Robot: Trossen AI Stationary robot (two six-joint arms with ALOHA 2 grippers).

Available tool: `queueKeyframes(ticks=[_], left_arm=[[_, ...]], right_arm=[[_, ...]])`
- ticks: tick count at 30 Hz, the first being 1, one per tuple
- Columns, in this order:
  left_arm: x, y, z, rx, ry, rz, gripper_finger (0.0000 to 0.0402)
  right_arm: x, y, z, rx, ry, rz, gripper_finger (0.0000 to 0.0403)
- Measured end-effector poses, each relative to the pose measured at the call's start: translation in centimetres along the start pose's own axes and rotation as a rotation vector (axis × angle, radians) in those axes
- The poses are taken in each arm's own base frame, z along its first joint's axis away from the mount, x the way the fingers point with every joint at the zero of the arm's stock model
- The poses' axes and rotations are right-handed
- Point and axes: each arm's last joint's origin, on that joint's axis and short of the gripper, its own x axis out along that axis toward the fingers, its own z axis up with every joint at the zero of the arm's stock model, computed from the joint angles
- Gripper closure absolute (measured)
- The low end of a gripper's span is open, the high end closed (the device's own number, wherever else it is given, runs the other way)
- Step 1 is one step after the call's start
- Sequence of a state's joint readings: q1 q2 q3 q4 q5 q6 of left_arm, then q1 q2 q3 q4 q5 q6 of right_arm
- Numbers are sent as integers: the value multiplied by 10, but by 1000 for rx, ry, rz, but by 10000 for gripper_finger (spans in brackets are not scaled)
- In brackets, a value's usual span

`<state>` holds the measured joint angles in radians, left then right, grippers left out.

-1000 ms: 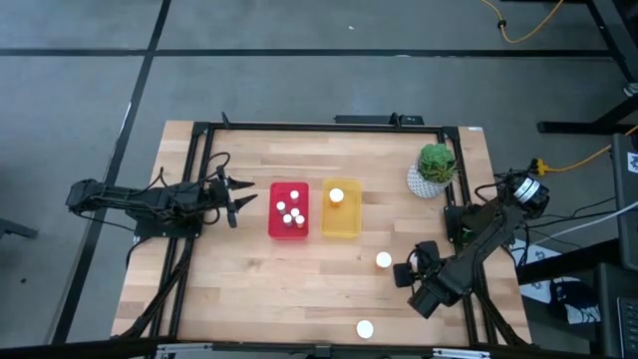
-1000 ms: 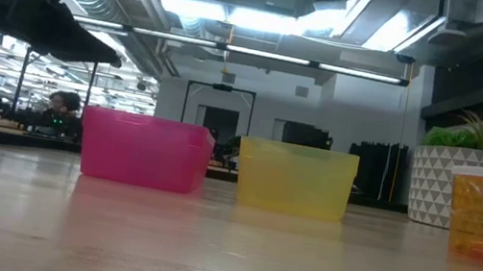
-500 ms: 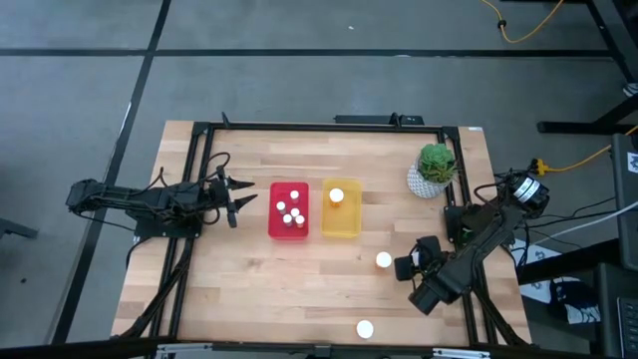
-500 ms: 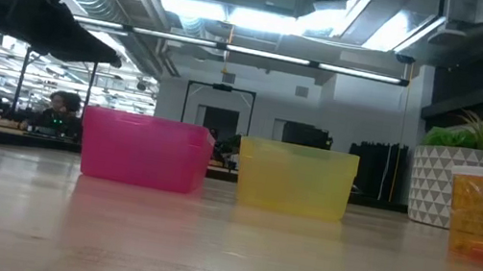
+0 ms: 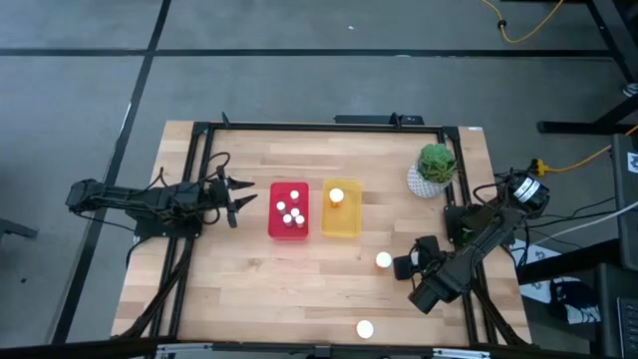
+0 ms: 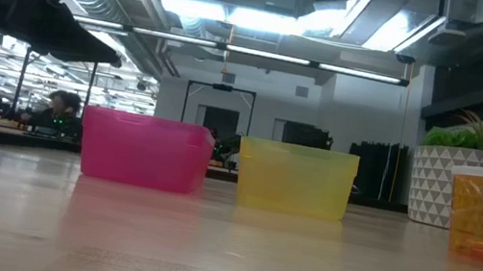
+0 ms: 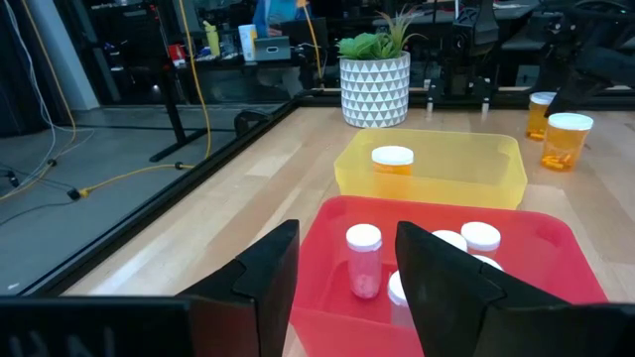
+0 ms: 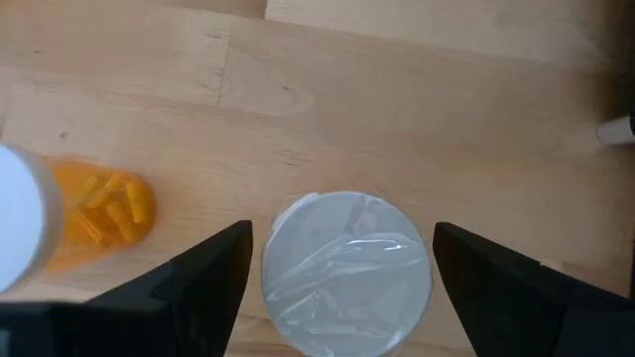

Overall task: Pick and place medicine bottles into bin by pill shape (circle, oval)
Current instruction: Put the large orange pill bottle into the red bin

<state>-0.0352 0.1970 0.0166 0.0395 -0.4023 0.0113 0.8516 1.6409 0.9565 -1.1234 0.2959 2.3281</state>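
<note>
Table [image 5: 249, 289] w/ plant [image 5: 436, 163] nr bins [image 5: 342, 214]

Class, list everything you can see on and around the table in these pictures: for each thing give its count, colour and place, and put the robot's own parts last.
Table: one, light wood, under everything.
Red bin: one, middle of the table, holding five white-capped bottles.
Yellow bin: one, right beside the red bin, holding one orange bottle.
Loose bottles: two, orange with white caps, one near the right arm, one at the table's near edge.
Potted plant: one, green in a patterned white pot, far right corner.
Left pincer: open, empty, left of the red bin.
Right pincer: open, straddling the near loose bottle's cap.
</note>
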Motion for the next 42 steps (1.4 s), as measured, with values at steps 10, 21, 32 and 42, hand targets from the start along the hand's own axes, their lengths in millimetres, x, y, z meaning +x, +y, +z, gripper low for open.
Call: queueKeyframes(ticks=[10, 21, 32, 42], left_arm=[[0, 0, 0, 0, 0, 0, 240], [0, 0, 0, 0, 0, 0, 239], [0, 0, 0, 0, 0, 0, 240], [0, 0, 0, 0, 0, 0, 240]], right_arm=[[0, 2, -1, 5, 16, 15, 151], [-1, 3, -2, -15, 7, 42, 193], [-48, 27, 35, -71, -249, 67, 198], [-48, 84, 94, -217, -337, 153, 191]])
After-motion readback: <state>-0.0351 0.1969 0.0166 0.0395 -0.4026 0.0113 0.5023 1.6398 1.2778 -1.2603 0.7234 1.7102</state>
